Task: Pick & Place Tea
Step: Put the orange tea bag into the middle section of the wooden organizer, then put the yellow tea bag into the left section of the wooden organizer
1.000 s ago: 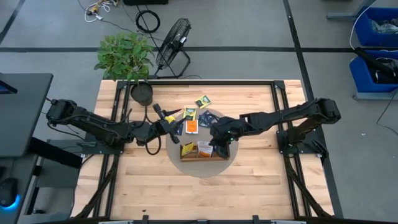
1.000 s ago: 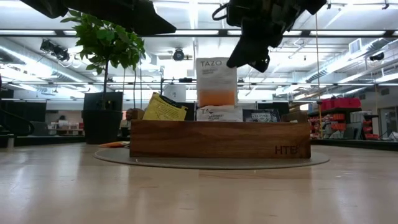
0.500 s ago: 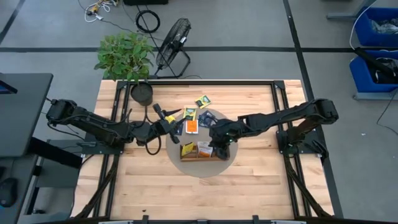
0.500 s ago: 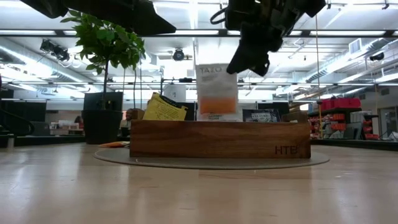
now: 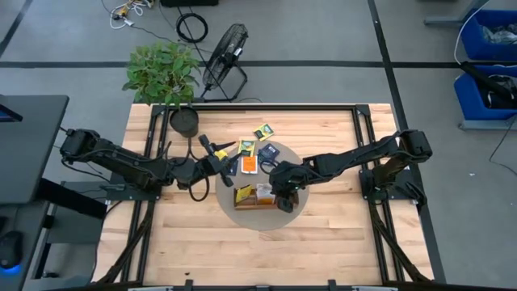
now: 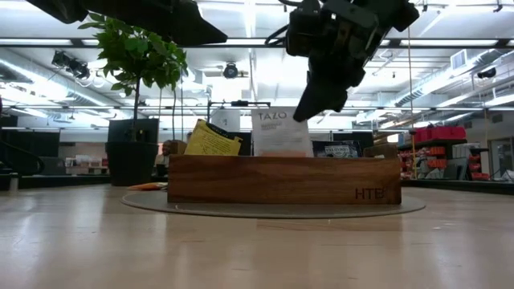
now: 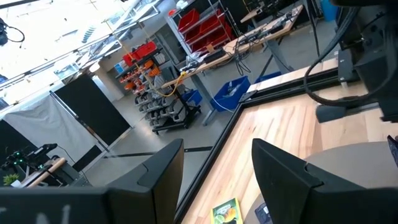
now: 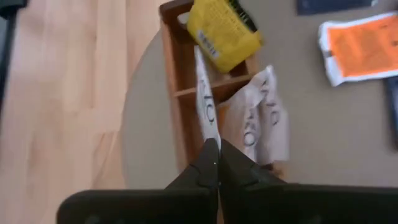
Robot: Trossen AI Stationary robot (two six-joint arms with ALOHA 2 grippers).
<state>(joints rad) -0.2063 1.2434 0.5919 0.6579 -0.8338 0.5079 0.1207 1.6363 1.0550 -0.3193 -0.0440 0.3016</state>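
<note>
From above, my right gripper sits just below the middle of the frame, over the long brown wooden three-compartment tray that lies on a grey round mat. My left gripper hangs left of centre at the mat's edge, near an orange-and-white square tea packet flat on the mat. A yellow packet stands in the tray's left compartment. More loose packets, green and yellow, lie on the pale wooden table above the mat, towards the upper middle.

At table level, the tray fills the middle of the frame. My right gripper comes down from the top centre, its tip at the upper corner of a white TAZO tea packet that stands upright in the middle compartment. The yellow packet leans at the tray's left end.

Through my left wrist camera, my two dark fingers stand apart with nothing between them; a green-and-yellow packet lies at the bottom edge between them.

Through my right wrist camera, my fingers are pressed together, pinching the edge of the white packet, seen edge-on over the tray. A second white packet leans beside it, the yellow one sits in the upper middle, and the orange one lies at the upper right.
</note>
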